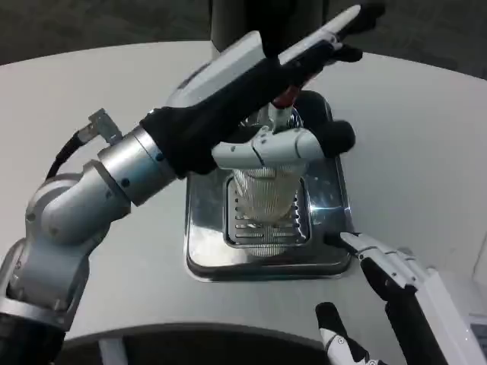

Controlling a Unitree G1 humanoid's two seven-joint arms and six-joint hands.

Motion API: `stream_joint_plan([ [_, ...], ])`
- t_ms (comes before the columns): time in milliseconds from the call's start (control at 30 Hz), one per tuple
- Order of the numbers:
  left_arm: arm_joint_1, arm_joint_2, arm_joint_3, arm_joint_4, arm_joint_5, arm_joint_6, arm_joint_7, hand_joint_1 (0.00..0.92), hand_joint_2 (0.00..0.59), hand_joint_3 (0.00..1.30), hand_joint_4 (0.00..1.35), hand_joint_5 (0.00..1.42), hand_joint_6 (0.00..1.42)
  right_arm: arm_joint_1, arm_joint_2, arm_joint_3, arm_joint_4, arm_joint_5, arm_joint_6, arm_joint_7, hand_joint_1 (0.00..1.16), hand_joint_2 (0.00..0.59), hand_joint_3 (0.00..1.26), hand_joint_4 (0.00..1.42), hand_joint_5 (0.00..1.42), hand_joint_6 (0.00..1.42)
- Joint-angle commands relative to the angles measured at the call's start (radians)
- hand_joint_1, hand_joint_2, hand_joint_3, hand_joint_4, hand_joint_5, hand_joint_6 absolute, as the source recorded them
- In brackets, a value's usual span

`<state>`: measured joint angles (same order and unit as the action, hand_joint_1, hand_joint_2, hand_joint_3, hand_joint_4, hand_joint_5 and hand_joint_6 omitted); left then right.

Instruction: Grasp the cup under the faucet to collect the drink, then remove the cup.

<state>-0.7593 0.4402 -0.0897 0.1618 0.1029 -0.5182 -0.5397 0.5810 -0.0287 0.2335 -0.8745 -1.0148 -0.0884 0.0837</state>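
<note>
A clear ribbed cup (264, 196) stands upright on the grate of the shiny metal drip tray (204, 228), below the faucet with its red part (283, 97). My left hand (262, 76) reaches in from the left above the cup. Its fingers (335, 26) stretch straight past the dark dispenser, and its thumb (304, 144) lies across just above the cup's rim; whether it touches the cup I cannot tell. My right hand (384, 296) hovers at the tray's front right corner with fingers apart, holding nothing, a short way from the cup.
The dark dispenser column (266, 19) rises behind the tray. My left forearm (114, 175) slants across the table's left half. The round white table (426, 137) has bare surface to the right, and its front edge (152, 331) curves close below the tray.
</note>
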Motion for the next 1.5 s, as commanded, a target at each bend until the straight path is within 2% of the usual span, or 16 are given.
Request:
stream_joint_plan([
  [33, 0.004, 0.039, -0.038, -0.049, 0.117, -0.061, 0.02, 0.0, 0.134, 0.0, 0.0, 0.11, 0.09, 0.028, 0.007, 0.006, -0.004, 0.008, 0.002, -0.021, 0.47, 0.481, 0.22, 0.17, 0.2, 0.18],
  [167, 0.014, 0.055, -0.042, -0.071, 0.155, -0.08, 0.04, 0.0, 0.139, 0.0, 0.0, 0.1, 0.08, 0.042, 0.012, 0.009, -0.004, 0.008, 0.0, -0.029, 0.47, 0.481, 0.23, 0.17, 0.19, 0.19],
  [267, 0.021, 0.067, -0.044, -0.083, 0.169, -0.09, 0.048, 0.0, 0.141, 0.0, 0.0, 0.09, 0.08, 0.049, 0.018, 0.005, 0.008, 0.04, 0.004, -0.039, 0.47, 0.476, 0.2, 0.15, 0.18, 0.21],
  [400, 0.028, 0.082, -0.047, -0.091, 0.187, -0.099, 0.063, 0.0, 0.142, 0.0, 0.0, 0.09, 0.07, 0.014, 0.019, -0.009, 0.036, 0.077, 0.016, -0.034, 0.46, 0.454, 0.17, 0.12, 0.15, 0.23],
  [567, 0.041, 0.089, -0.047, -0.096, 0.204, -0.109, 0.085, 0.0, 0.143, 0.0, 0.0, 0.08, 0.06, -0.108, -0.02, -0.094, 0.114, 0.197, 0.054, 0.016, 0.49, 0.388, 0.1, 0.04, 0.09, 0.26],
  [667, 0.047, 0.089, -0.047, -0.096, 0.198, -0.111, 0.094, 0.0, 0.145, 0.0, 0.0, 0.08, 0.06, -0.188, -0.035, -0.136, 0.176, 0.257, 0.073, 0.012, 0.51, 0.353, 0.07, 0.02, 0.07, 0.25],
  [867, 0.048, 0.087, -0.055, -0.098, 0.197, -0.109, 0.098, 0.0, 0.147, 0.0, 0.0, 0.08, 0.06, -0.337, -0.06, -0.179, 0.311, 0.352, 0.096, -0.004, 0.55, 0.289, 0.01, 0.0, 0.03, 0.24],
  [967, 0.048, 0.084, -0.058, -0.099, 0.194, -0.106, 0.097, 0.0, 0.148, 0.0, 0.0, 0.08, 0.06, -0.383, -0.059, -0.178, 0.353, 0.379, 0.102, -0.016, 0.56, 0.274, 0.0, 0.0, 0.02, 0.22],
  [1167, 0.05, 0.08, -0.059, -0.1, 0.193, -0.102, 0.104, 0.0, 0.152, 0.0, 0.0, 0.08, 0.06, -0.473, -0.034, -0.144, 0.437, 0.411, 0.118, -0.044, 0.57, 0.257, 0.0, 0.0, 0.02, 0.22],
  [1200, 0.051, 0.08, -0.059, -0.099, 0.193, -0.102, 0.106, 0.0, 0.152, 0.0, 0.0, 0.08, 0.06, -0.494, -0.031, -0.139, 0.459, 0.419, 0.12, -0.048, 0.59, 0.233, 0.0, 0.0, 0.01, 0.21],
  [1500, 0.054, 0.086, -0.067, -0.088, 0.191, -0.104, 0.103, 0.0, 0.152, 0.0, 0.0, 0.08, 0.06, -0.678, -0.032, -0.128, 0.635, 0.462, 0.113, -0.098, 0.67, 0.198, 0.0, 0.0, 0.0, 0.15],
])
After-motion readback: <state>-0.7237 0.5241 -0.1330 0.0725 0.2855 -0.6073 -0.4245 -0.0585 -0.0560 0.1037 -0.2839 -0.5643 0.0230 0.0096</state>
